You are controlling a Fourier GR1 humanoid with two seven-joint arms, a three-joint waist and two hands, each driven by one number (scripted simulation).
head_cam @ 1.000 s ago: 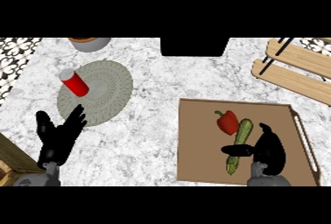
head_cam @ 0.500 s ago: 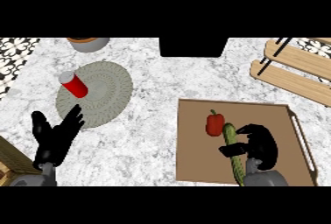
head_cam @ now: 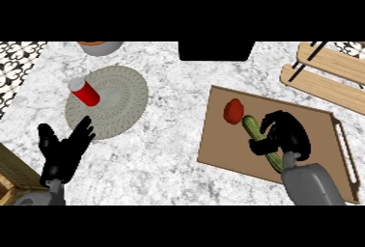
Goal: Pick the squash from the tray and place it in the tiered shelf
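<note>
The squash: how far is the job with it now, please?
Done: the right hand has curled round the squash. In hand: the squash seems still low over the tray, beside the red vegetable. Left: carrying it to the tiered shelf at the upper right and setting it there. The left hand rests open at the lower left.

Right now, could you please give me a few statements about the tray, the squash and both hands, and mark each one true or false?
1. The right hand is curled round the green squash over the tray. True.
2. The squash already lies on the tiered shelf. False: it is over the tray, in the right hand.
3. The red cup stands on the round mat. True.
4. The left hand holds the red cup. False: it is open at the lower left, apart from the cup.
</note>
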